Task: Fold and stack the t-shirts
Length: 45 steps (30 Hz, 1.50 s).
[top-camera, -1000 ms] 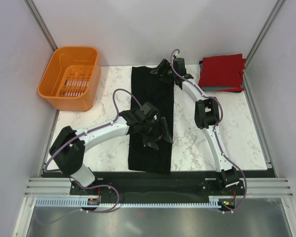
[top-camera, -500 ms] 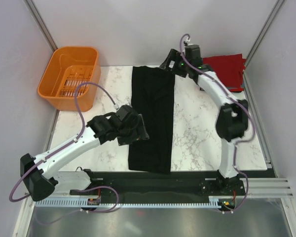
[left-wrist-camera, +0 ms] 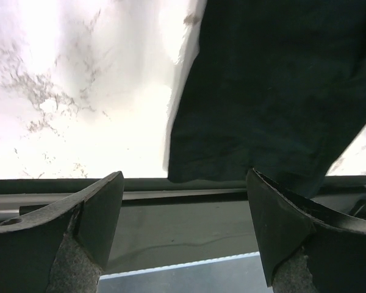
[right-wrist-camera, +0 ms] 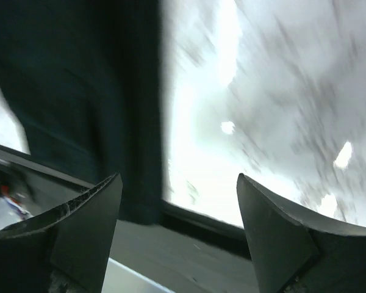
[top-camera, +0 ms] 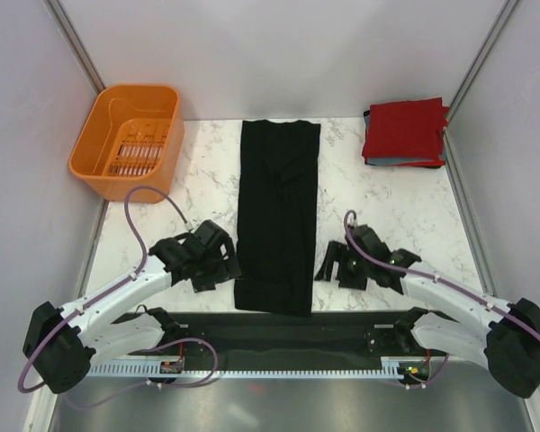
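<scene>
The black t-shirt (top-camera: 277, 211) lies folded into a long narrow strip down the middle of the marble table, its near end at the front edge. It shows in the left wrist view (left-wrist-camera: 274, 85) and, blurred, in the right wrist view (right-wrist-camera: 73, 97). A folded red t-shirt (top-camera: 405, 129) lies on a grey-blue one (top-camera: 398, 161) at the back right. My left gripper (top-camera: 218, 267) is open and empty just left of the strip's near end. My right gripper (top-camera: 331, 266) is open and empty just right of it.
An orange plastic basket (top-camera: 128, 139) stands at the back left corner. The table's dark front rail (top-camera: 279, 328) runs along the near edge below the shirt. Grey side walls close in left and right.
Both arms have pulled back from the shirt toward the front edge. The right gripper came from the far end of the strip, the left from its middle. The shirt now lies flat and uncovered.
</scene>
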Tool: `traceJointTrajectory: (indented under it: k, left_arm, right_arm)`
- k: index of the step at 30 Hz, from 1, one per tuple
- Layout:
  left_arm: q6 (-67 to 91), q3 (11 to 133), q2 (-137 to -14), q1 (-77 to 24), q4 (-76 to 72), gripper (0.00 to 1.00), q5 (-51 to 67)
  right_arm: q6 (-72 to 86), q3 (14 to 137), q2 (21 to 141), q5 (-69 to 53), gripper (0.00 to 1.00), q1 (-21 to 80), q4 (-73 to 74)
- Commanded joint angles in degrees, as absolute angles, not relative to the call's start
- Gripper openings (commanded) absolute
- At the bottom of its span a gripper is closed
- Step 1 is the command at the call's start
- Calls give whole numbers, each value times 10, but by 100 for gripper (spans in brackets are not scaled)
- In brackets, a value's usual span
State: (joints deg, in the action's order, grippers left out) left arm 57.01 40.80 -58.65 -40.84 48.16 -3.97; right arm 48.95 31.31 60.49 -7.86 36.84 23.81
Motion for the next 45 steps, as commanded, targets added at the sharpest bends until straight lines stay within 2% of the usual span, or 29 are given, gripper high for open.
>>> traceJointTrajectory:
  k: [1,9,14,17,21,29,31,32,33,35,38,45]
  left_arm:
    - [584,370,-565,-406,429,87,-12]
    - [599,301,-569,-407,371,86,-3]
    - [614,262,-586,-406,303,84,35]
    - [614,252,-614,-406,269,82,47]
    - [606,260,-631,-407,266,76,46]
    - [592,275,-660,-407,249,47,47]
    - [585,280,-665,-407,249,36,53]
    - [583,283,-665,-407,248,30,61]
    - [582,284,-663,-407,248,14,66]
    - [585,284,-657,-407,249,3,84]
    - [610,284,-623,-417,264,2,106]
    - [658,305,-505,-446,364,2,104]
  right_arm:
    - [573,266,537,-84,82,396,200]
    - [612,200,555,-91,78,449,134]
    - [635,192,606,-81,68,501,92]
    - [640,190,627,-70,55,519,88]
    - [650,173,628,-69,29,526,69]
    - [651,167,629,-57,23,526,62]
    - [651,170,633,-56,19,526,62]
    - [652,171,634,-56,13,526,62]
    - [652,171,634,-57,8,526,62]
    - [654,173,631,-67,0,526,64]
    - [669,175,606,-79,0,526,89]
    - [667,214,486,-57,0,530,252]
